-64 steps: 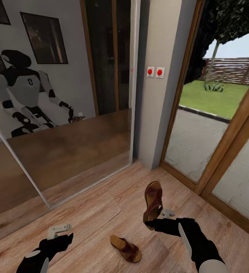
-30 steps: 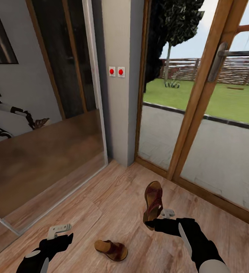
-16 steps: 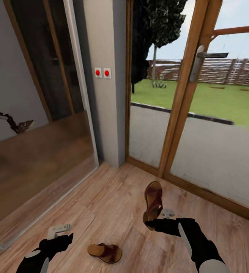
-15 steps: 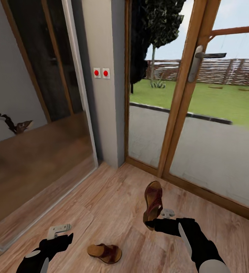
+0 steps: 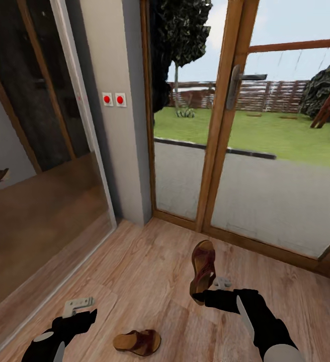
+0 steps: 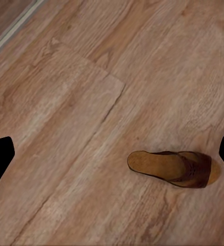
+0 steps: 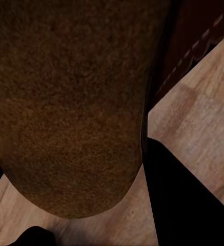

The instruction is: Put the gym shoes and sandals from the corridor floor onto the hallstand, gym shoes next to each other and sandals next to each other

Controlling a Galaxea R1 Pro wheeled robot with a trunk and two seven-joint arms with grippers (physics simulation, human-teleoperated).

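View swung rightward; sandal [image 5: 203, 269] in right gripper [image 5: 209, 290].

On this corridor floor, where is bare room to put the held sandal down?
Bare planks run between the mirror door's track and the glass door's wooden sill. It is tighter near the camera: the loose sandal lies between the left gripper and the right gripper, which holds the other sandal.

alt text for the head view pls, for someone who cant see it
The right gripper holds one brown sandal above the wood plank floor, while the second sandal lies on the floor near the open left gripper. Ahead, a glazed wood-framed door shows a lawn and fence.
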